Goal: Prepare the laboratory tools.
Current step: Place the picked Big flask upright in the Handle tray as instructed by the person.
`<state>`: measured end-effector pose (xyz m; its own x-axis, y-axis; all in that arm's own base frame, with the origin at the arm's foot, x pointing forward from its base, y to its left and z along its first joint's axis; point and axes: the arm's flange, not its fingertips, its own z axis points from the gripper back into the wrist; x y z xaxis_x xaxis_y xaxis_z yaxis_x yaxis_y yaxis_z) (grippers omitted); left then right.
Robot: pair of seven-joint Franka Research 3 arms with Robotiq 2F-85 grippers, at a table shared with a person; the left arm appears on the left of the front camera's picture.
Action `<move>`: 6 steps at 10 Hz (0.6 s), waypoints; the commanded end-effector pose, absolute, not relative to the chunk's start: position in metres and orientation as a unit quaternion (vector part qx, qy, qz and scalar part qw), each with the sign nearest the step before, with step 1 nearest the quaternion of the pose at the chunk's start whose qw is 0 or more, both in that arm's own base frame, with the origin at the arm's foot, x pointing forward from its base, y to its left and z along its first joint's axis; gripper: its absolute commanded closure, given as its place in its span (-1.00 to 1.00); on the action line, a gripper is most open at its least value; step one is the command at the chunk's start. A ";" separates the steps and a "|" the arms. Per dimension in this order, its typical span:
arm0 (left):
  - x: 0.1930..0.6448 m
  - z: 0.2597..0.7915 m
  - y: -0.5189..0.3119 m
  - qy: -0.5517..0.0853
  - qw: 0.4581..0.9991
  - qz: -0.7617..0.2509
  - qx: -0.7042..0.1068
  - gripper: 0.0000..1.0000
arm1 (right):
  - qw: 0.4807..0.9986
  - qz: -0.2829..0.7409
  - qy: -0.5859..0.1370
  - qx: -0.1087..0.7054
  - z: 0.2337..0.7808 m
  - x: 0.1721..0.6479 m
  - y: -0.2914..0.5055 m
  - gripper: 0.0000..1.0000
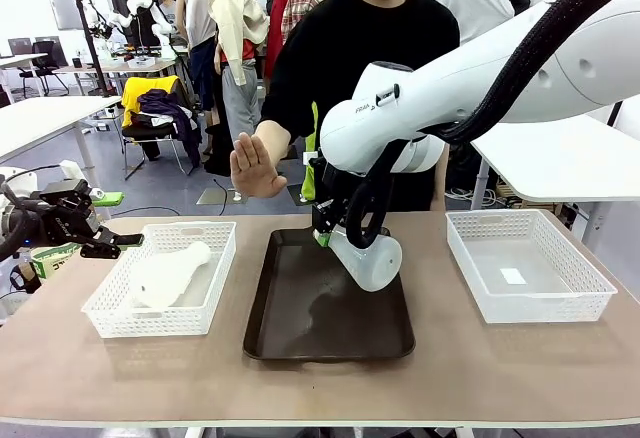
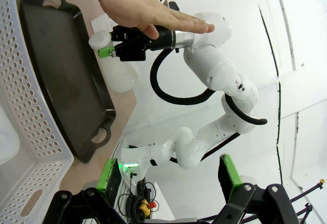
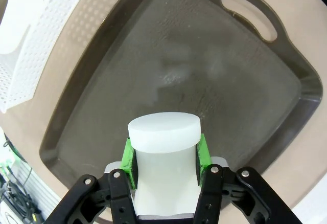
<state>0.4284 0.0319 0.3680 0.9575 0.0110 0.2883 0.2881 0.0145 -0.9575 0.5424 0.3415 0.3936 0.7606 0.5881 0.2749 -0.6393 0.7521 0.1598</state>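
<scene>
My right gripper (image 1: 323, 235) is shut on the neck of a frosted-white flask (image 1: 368, 258), which hangs tilted just above the dark brown tray (image 1: 300, 328). In the right wrist view the flask (image 3: 163, 132) sits between the green pads of the right gripper (image 3: 164, 157), over the tray (image 3: 179, 75). A second flask (image 1: 168, 273) lies on its side in the left white basket (image 1: 110, 318). My left gripper (image 1: 112, 243) stands open at the table's left edge, beside that basket. The left wrist view shows the left gripper (image 2: 169, 180) wide open and the held flask (image 2: 118, 70) farther off.
A person stands across the table with an open hand (image 1: 254, 166) raised above the tray's far left corner. A white mesh basket (image 1: 560, 303) stands at the right. The tray's front half is bare.
</scene>
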 end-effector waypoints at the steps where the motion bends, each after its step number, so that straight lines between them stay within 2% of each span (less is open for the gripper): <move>1: 0.429 0.371 0.032 -0.115 0.698 -0.099 -0.700 -1.00 | 0.930 0.329 -0.105 0.123 0.395 0.542 0.342 1.00; 6: 0.429 0.371 0.032 -0.115 0.698 -0.099 -0.700 -1.00 | 0.930 0.329 -0.105 0.123 0.395 0.542 0.342 1.00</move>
<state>0.4284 0.0319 0.3680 0.9575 0.0110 0.2883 0.2881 0.0146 -0.9575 0.5424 0.3415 0.3936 0.7606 0.5881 0.2749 -0.6393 0.7521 0.1598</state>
